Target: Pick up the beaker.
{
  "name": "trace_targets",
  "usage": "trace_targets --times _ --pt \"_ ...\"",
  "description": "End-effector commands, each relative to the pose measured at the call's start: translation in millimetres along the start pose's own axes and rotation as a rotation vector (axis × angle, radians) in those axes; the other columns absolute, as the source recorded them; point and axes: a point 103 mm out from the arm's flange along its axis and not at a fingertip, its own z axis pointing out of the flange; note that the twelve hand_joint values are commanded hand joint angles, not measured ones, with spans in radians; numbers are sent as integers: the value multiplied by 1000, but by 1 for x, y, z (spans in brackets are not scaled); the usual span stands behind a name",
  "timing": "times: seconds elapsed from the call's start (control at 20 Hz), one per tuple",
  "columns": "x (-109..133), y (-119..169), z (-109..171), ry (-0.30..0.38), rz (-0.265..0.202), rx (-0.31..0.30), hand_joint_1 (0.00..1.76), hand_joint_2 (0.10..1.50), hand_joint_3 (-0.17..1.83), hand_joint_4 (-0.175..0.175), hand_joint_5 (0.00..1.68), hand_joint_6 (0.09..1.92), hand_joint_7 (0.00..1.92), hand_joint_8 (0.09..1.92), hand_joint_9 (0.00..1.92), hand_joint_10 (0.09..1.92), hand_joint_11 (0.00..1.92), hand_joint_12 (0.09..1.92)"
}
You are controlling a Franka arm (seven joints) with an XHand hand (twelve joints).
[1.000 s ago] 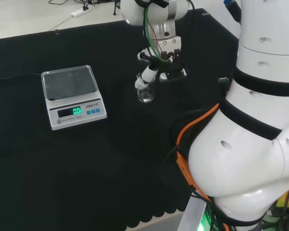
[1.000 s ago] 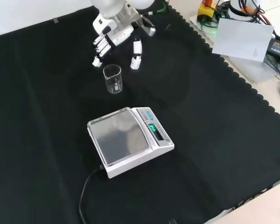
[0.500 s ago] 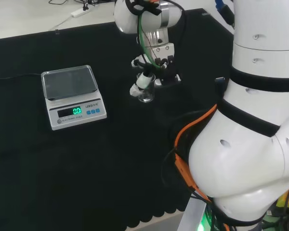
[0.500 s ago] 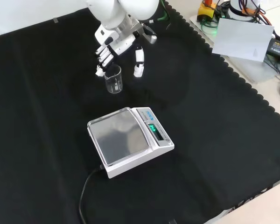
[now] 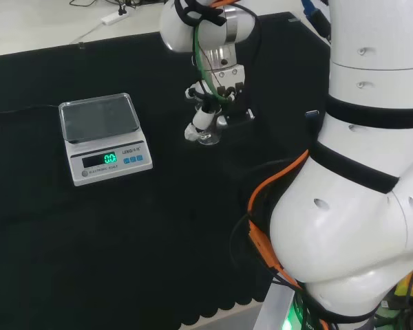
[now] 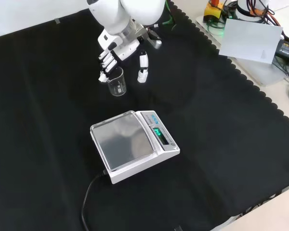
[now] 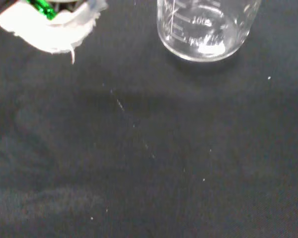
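A small clear glass beaker [image 6: 116,83] stands upright and empty on the black cloth, also seen in the head view [image 5: 208,137] and close up in the wrist view [image 7: 206,29]. The hand [image 6: 124,44] hangs over it from behind and is open. In the front view its fingers [image 6: 105,67] reach down to the beaker's left rim, while the thumb [image 6: 143,66] points down to the beaker's right, a gap away. In the head view the hand [image 5: 208,113] partly covers the beaker. A blurred white part of the hand [image 7: 49,29] shows in the wrist view.
A white digital scale [image 6: 132,144] with a lit green display sits nearer the front view's camera than the beaker, left of it in the head view [image 5: 103,134]; its cable [image 6: 89,192] trails off. A white box [image 6: 250,38] lies past the cloth's scalloped edge.
The hand has come down and moved over the beaker; its fingers, earlier clear of it, now stand at its rim. The beaker and scale have not moved.
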Motion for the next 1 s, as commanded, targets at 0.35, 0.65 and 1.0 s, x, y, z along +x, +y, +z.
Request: trace_targets --times 0.35,0.65,1.0 --pt "-1 9 8 -1 8 4 849 582 280 35 163 87 40 717 236 935 30 1553" --pt "-5 -7 -19 -11 17 -46 845 580 282 36 146 87 16 712 230 940 23 1557" --pt "-9 -15 -44 -18 28 -89 844 579 283 36 142 87 13 716 228 946 20 1560"
